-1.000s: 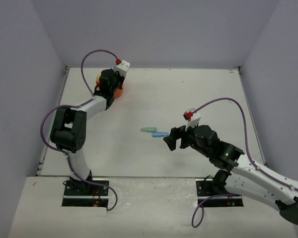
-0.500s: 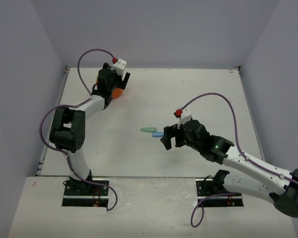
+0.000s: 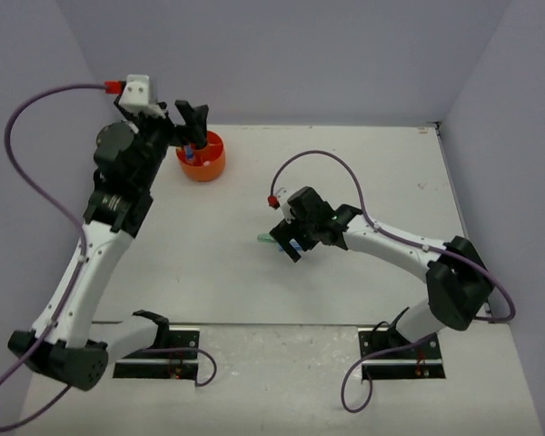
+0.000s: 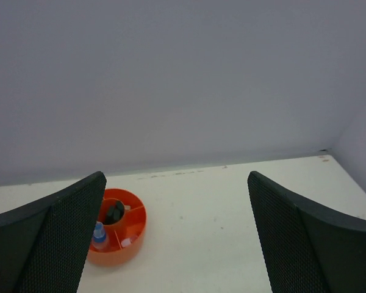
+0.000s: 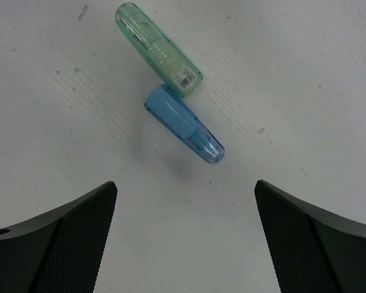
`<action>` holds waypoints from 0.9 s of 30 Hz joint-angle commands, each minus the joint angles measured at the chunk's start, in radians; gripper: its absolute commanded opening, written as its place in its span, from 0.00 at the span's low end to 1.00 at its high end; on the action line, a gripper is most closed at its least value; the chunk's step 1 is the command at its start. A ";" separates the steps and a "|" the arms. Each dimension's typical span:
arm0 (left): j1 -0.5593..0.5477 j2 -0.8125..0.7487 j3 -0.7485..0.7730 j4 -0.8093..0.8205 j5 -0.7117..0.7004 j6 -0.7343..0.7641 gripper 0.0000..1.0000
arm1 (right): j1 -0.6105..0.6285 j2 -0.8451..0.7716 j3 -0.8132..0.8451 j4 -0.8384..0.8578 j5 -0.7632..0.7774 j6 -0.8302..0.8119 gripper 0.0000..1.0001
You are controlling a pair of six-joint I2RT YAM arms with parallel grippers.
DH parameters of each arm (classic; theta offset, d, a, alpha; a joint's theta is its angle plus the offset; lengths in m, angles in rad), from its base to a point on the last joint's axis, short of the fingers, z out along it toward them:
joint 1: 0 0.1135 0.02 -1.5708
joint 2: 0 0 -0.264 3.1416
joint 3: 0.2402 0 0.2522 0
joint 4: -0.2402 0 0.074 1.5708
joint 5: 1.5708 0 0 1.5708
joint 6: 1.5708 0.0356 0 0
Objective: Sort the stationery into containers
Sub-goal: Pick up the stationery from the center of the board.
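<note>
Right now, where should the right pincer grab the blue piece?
From straight above, pinch the blue piece across its narrow body, nearer its free end. It lies flat and diagonal, the other end against the green piece; rotate the open right pincer to match.

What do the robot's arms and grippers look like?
Both the left arm and the right arm have white links with black joint housings. A purple cable loops to each wrist and ends in a red connector. The left gripper and the right gripper are black, each with two broad fingers faced in a fine mesh texture.
</note>
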 commanded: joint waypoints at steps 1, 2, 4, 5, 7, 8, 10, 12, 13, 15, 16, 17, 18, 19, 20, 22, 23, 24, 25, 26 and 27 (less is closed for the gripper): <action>-0.006 -0.259 -0.264 -0.083 0.124 -0.129 1.00 | -0.038 0.157 0.168 -0.142 -0.123 -0.202 0.90; -0.006 -0.289 -0.303 -0.098 0.112 -0.118 1.00 | -0.046 0.201 0.186 -0.165 -0.125 -0.218 0.89; -0.006 -0.340 -0.328 -0.133 0.107 -0.106 1.00 | -0.050 0.242 0.217 -0.169 -0.128 -0.237 0.87; -0.006 -0.351 -0.337 -0.152 0.111 -0.102 1.00 | -0.055 0.271 0.227 -0.169 -0.131 -0.248 0.87; -0.006 -0.366 -0.349 -0.179 0.131 -0.096 1.00 | -0.060 0.308 0.254 -0.173 -0.142 -0.267 0.85; -0.006 -0.367 -0.349 -0.184 0.140 -0.094 1.00 | -0.060 0.329 0.269 -0.175 -0.145 -0.271 0.84; -0.006 -0.370 -0.349 -0.191 0.161 -0.091 1.00 | -0.062 0.404 0.311 -0.223 -0.163 -0.276 0.80; -0.006 -0.371 -0.348 -0.190 0.164 -0.094 1.00 | -0.062 0.447 0.337 -0.246 -0.146 -0.271 0.75; -0.006 -0.373 -0.348 -0.189 0.167 -0.096 1.00 | -0.062 0.467 0.346 -0.255 -0.136 -0.264 0.73; -0.006 -0.376 -0.350 -0.186 0.172 -0.101 1.00 | -0.060 0.487 0.345 -0.254 -0.137 -0.246 0.64; -0.006 -0.376 -0.352 -0.183 0.173 -0.102 1.00 | -0.058 0.489 0.341 -0.247 -0.139 -0.239 0.60; -0.006 -0.376 -0.355 -0.181 0.171 -0.102 1.00 | -0.052 0.483 0.330 -0.230 -0.133 -0.234 0.56; -0.006 -0.375 -0.360 -0.179 0.169 -0.102 1.00 | -0.045 0.472 0.312 -0.204 -0.118 -0.229 0.51; -0.006 -0.373 -0.363 -0.179 0.172 -0.102 1.00 | -0.034 0.458 0.293 -0.179 -0.109 -0.227 0.45; -0.006 -0.372 -0.364 -0.180 0.177 -0.102 1.00 | -0.023 0.445 0.276 -0.158 -0.101 -0.223 0.39; -0.006 -0.375 -0.368 -0.180 0.179 -0.103 1.00 | 0.006 0.409 0.240 -0.111 -0.092 -0.214 0.29; -0.006 -0.377 -0.370 -0.180 0.177 -0.103 1.00 | 0.022 0.387 0.221 -0.085 -0.095 -0.214 0.25; -0.006 -0.380 -0.371 -0.180 0.173 -0.104 1.00 | 0.029 0.378 0.202 -0.077 -0.097 -0.213 0.21; -0.006 -0.384 -0.374 -0.180 0.167 -0.105 1.00 | 0.056 0.340 0.180 -0.043 -0.098 -0.210 0.16; -0.006 -0.387 -0.374 -0.180 0.166 -0.108 1.00 | 0.064 0.326 0.169 -0.040 -0.108 -0.204 0.15; -0.006 -0.389 -0.376 -0.180 0.169 -0.114 1.00 | 0.073 0.308 0.155 -0.041 -0.125 -0.200 0.11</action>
